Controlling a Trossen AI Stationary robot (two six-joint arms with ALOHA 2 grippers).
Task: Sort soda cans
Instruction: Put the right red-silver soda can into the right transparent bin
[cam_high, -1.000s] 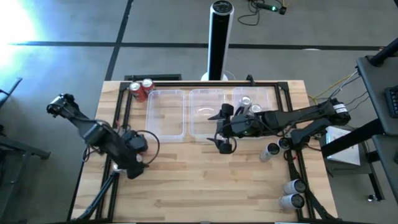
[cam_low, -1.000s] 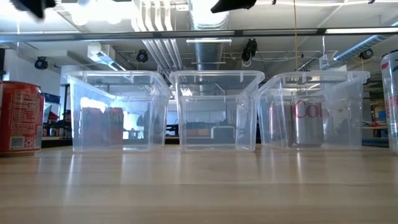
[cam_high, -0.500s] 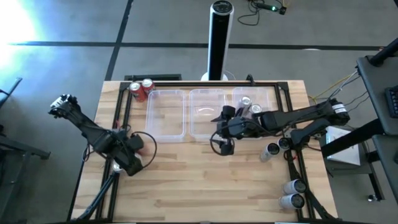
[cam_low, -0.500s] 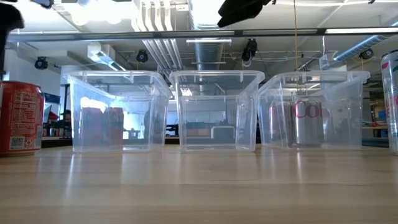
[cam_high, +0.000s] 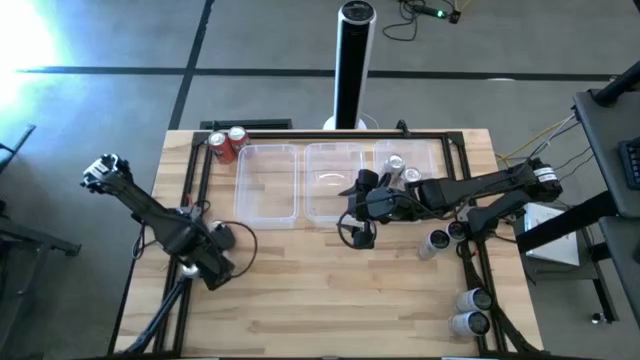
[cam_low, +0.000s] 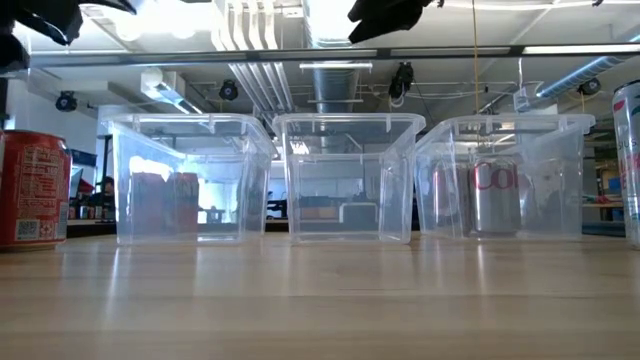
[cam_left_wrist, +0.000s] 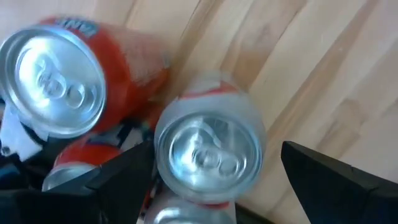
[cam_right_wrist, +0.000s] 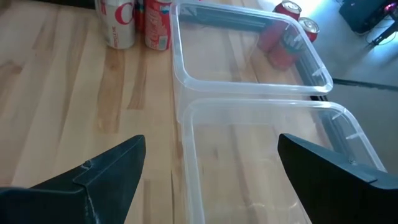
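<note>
Several soda cans stand in a cluster at the table's left edge. In the left wrist view I look down on a silver-and-red can (cam_left_wrist: 208, 149) and a red can (cam_left_wrist: 53, 78). My left gripper (cam_left_wrist: 217, 149) (cam_high: 218, 240) hovers open above them, one finger on each side of the silver-and-red can. Two red cans (cam_high: 226, 142) stand behind the left tub (cam_high: 268, 185). Silver cans (cam_high: 400, 168) stand in the right tub (cam_high: 425, 155). My right gripper (cam_right_wrist: 211, 142) (cam_high: 360, 228) hangs open over the near end of the middle tub (cam_right_wrist: 261, 162).
More cans are on the table's right side, two upright (cam_high: 435, 242) and two near the front right corner (cam_high: 472, 310). In the low view a red can (cam_low: 30, 190) stands at the left and a silver can (cam_low: 630, 160) at the right edge. Bare wood lies in front of the tubs.
My left arm has drawn in and come down over the cans at the table's left edge, now covering the red can that showed beside it. My right gripper has dropped a little over the middle tub.
</note>
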